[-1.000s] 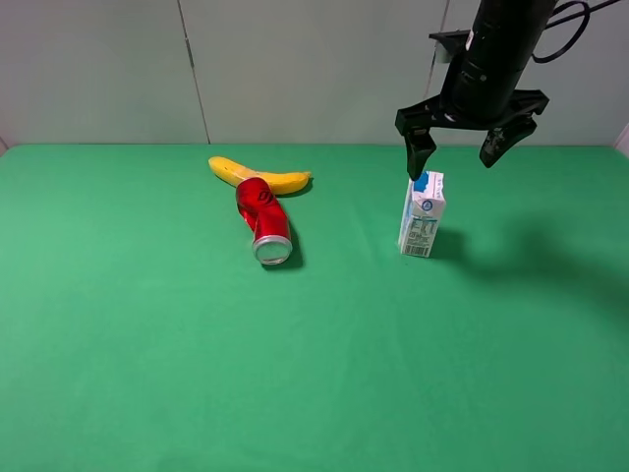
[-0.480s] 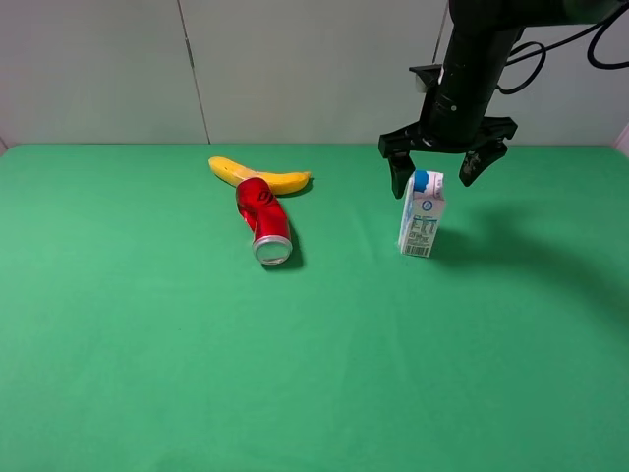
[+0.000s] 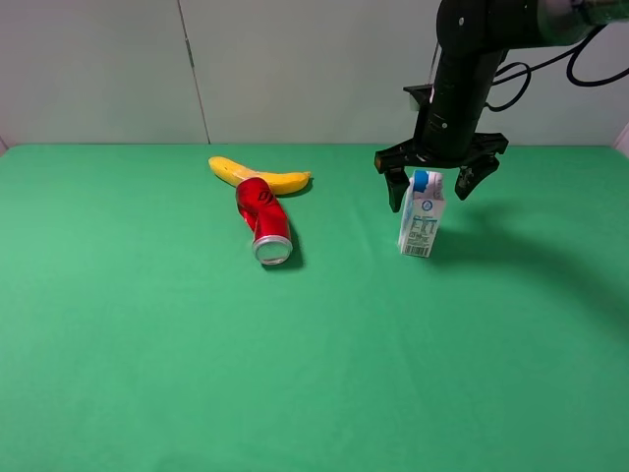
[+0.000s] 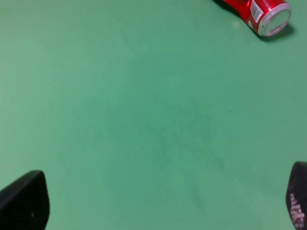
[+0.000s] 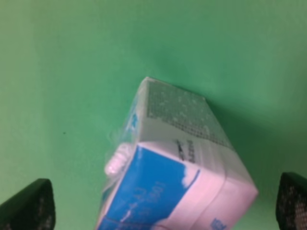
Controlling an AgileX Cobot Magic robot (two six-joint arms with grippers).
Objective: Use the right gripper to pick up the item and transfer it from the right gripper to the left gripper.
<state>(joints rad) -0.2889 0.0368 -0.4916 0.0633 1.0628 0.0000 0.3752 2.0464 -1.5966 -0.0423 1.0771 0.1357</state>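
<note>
the flat green table cover (image 3: 147, 344) looks like matt cloth, smooth and without shine; the small white rectangular drink carton with blue print (image 3: 422, 221) looks like coated paperboard, smooth with a faint sheen; well left of the carton, the dented red metal can (image 3: 261, 216) is glossy, its bare silvery end brighter still; also left of the carton, the curved yellow banana (image 3: 257, 177) has a smooth, dull skin; over the carton, the black blocky right gripper (image 3: 428, 195) seems hard matt plastic, its fingertips (image 5: 290, 203) faced with rough dotted pads; the black left gripper (image 4: 160, 206) bears a like pad (image 4: 298, 206)
</note>
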